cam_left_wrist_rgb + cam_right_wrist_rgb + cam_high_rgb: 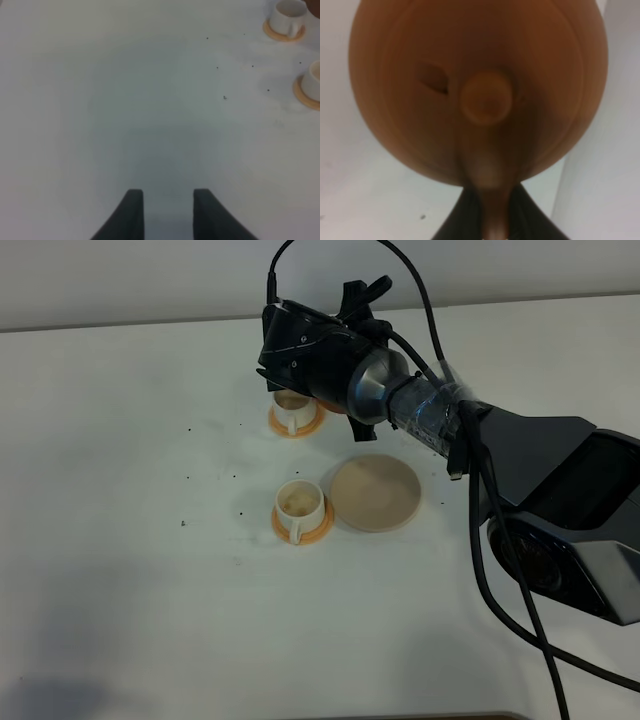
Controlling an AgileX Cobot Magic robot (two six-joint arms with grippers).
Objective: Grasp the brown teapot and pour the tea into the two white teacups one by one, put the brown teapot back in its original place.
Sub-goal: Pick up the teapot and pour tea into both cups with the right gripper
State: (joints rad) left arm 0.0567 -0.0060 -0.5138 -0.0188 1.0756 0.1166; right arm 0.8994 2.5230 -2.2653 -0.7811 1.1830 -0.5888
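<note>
Over the far cup [293, 410], the right gripper [492, 225] is squeezing the teapot [480, 90] by its handle, pouring, I think. Next it is needing a slow tip back up.

- A white, matte table [120, 590] fills nearly the whole exterior view; its surface is plain.
- Small dark specks [183, 524] lie scattered over the table's left-middle part, well apart from one another. The left wrist view shows a few [224, 97] too; what they are is too small to tell.
- A soft grey shadow [50, 695] lies on the table's near left corner.
- A pale wall [120, 280] rises just beyond the table's far edge.
</note>
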